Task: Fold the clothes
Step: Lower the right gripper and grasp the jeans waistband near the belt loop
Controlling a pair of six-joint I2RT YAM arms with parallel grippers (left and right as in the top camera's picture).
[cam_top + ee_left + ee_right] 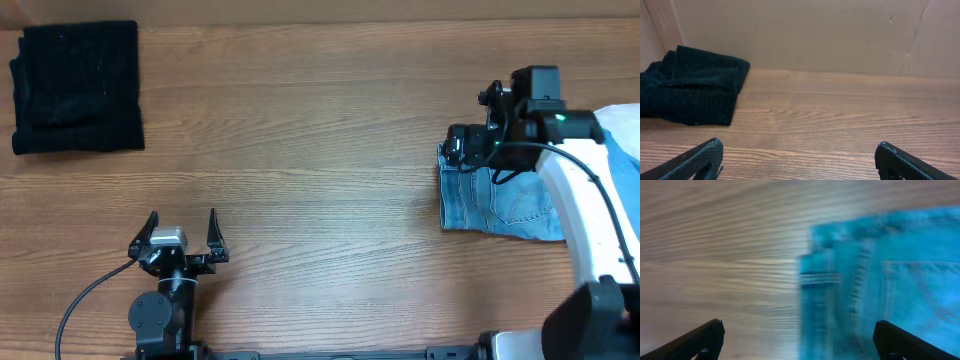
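Observation:
The light blue denim jeans (497,200) lie folded at the right of the table, a stitched back pocket facing up (920,295). My right gripper (456,146) hovers over their left edge, open and empty; its wrist view is blurred, with the jeans' edge between the two fingers (799,335). A folded black garment (78,87) lies at the far left corner and shows in the left wrist view (692,85). My left gripper (181,228) is open and empty near the front edge, well short of the black garment, its fingertips at the bottom of the left wrist view (800,152).
The wooden table (300,150) runs between the two garments. A plain wall (815,35) stands behind its far edge. The right arm's white link (590,220) lies over part of the jeans. A pale cloth (625,125) shows at the right edge.

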